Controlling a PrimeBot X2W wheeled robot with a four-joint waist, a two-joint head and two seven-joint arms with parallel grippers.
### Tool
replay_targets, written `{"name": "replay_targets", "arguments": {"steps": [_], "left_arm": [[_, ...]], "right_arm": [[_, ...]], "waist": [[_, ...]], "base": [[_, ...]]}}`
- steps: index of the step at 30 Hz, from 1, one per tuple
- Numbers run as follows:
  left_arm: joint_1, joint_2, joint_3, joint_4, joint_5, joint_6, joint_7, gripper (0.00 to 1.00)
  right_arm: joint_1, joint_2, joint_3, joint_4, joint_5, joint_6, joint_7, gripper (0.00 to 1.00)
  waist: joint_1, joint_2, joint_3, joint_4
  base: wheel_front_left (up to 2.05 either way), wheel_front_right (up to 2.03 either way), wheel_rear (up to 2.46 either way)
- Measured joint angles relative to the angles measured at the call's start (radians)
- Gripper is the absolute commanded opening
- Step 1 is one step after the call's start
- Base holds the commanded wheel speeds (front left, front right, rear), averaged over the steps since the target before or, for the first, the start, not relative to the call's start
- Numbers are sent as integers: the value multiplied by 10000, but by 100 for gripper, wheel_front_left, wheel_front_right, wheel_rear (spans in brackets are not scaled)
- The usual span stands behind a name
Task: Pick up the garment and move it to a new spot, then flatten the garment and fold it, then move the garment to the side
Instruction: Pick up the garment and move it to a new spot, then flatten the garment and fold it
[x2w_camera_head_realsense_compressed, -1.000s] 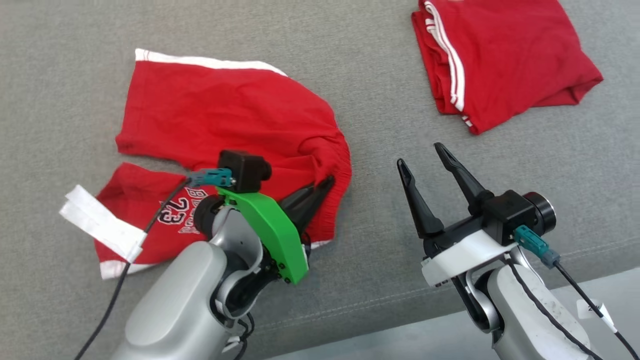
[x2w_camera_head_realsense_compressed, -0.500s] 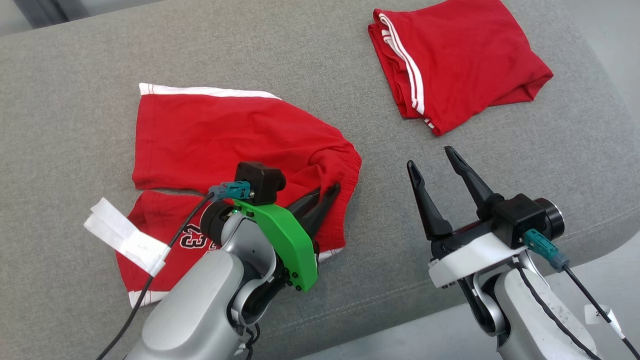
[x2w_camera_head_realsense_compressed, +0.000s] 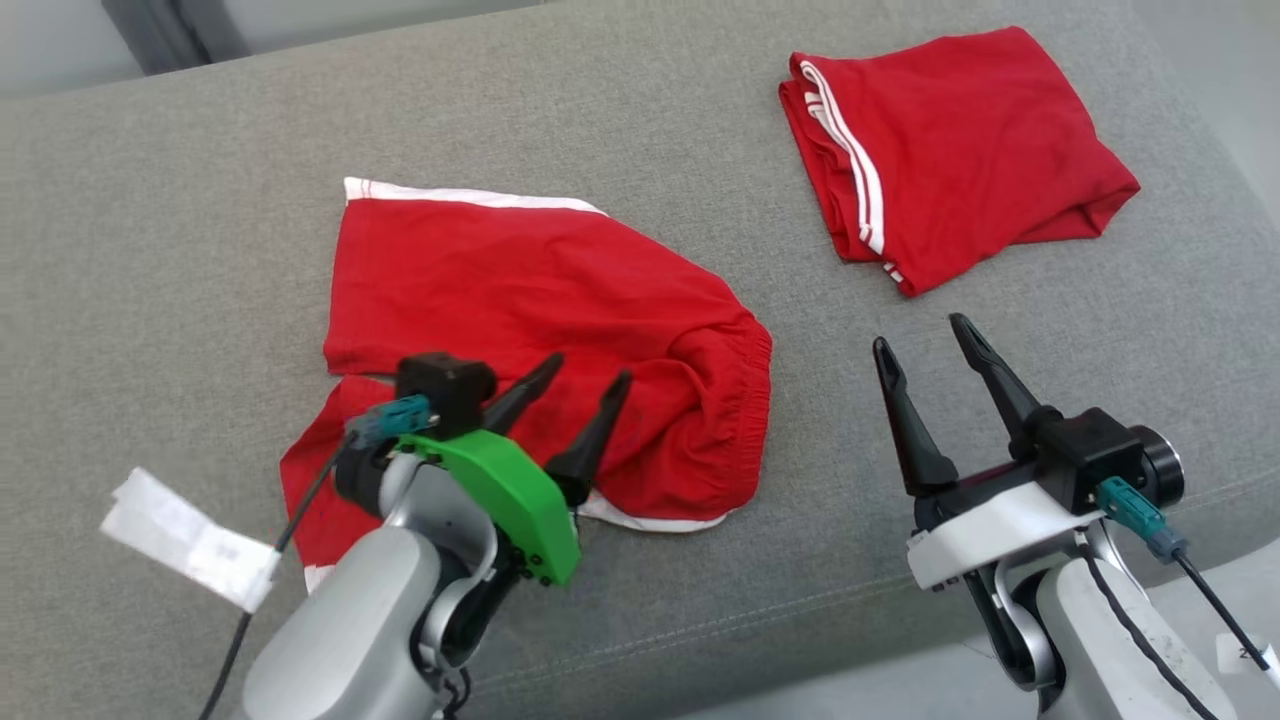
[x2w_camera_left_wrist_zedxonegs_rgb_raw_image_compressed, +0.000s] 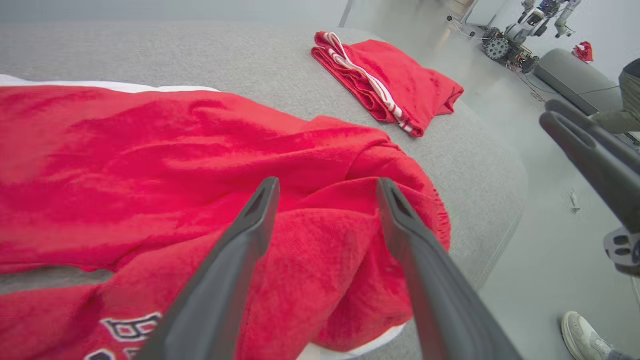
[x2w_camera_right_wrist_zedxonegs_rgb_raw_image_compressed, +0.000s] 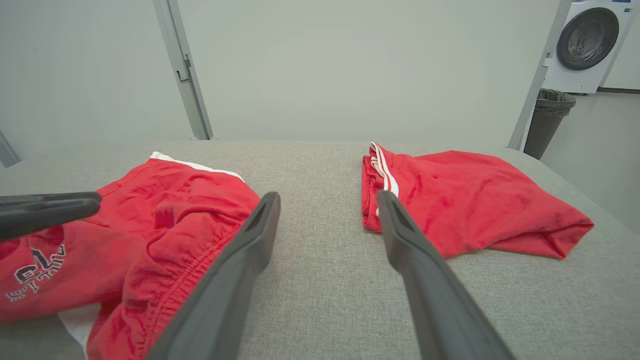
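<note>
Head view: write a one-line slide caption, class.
Open left end effector over rumpled red shorts, open right end effector over bare grey cushion, folded red garment beyond.

Silver-grey arms (x2w_camera_head_realsense_compressed: 340, 620) end in long dark fingers (x2w_camera_head_realsense_compressed: 590, 440).
Green bracket (x2w_camera_head_realsense_compressed: 510, 490) on left wrist, white bracket (x2w_camera_head_realsense_compressed: 990, 530) on right; teal connectors (x2w_camera_head_realsense_compressed: 395, 418), black cables (x2w_camera_head_realsense_compressed: 312, 492), white tags (x2w_camera_head_realsense_compressed: 190, 540).

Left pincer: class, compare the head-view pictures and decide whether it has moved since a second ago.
Yes. The left pincer has opened and drawn back leftward from the spread garment's waistband, away from the folded garment.
</note>
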Motion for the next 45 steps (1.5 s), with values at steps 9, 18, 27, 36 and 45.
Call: {"name": "replay_targets", "arguments": {"steps": [9, 18, 27, 36, 45], "left_arm": [[1326, 1032, 1124, -125, 370, 777, -1220, 100], [3126, 1776, 2569, -102, 330, 1448, -2711, 100], [4525, 1987, 3258, -322, 184, 1544, -2926, 100], [5564, 2056, 3866, -1016, 261, 1638, -3081, 100], [5977, 2090, 3929, -1726, 531, 1645, -3089, 100]], "right_arm": [[752, -389, -568, -84, 2, -96, 0, 100], [1712, -627, -894, -50, 63, -180, 2, 100], [2640, -754, -1122, -8, 205, -182, 2, 100], [3246, -913, -1310, -19, 334, -178, 2, 100], [3471, -976, -1593, -25, 370, -182, 2, 100]], "waist": [[0, 0, -521, 528], [0, 0, -1201, 1123], [0, 0, -1973, 1501], [0, 0, -2446, 1714], [0, 0, -2524, 1758]], "base": [[0, 0, 0], [0, 0, 0], [0, 0, 0], [0, 0, 0], [0, 0, 0]]}}
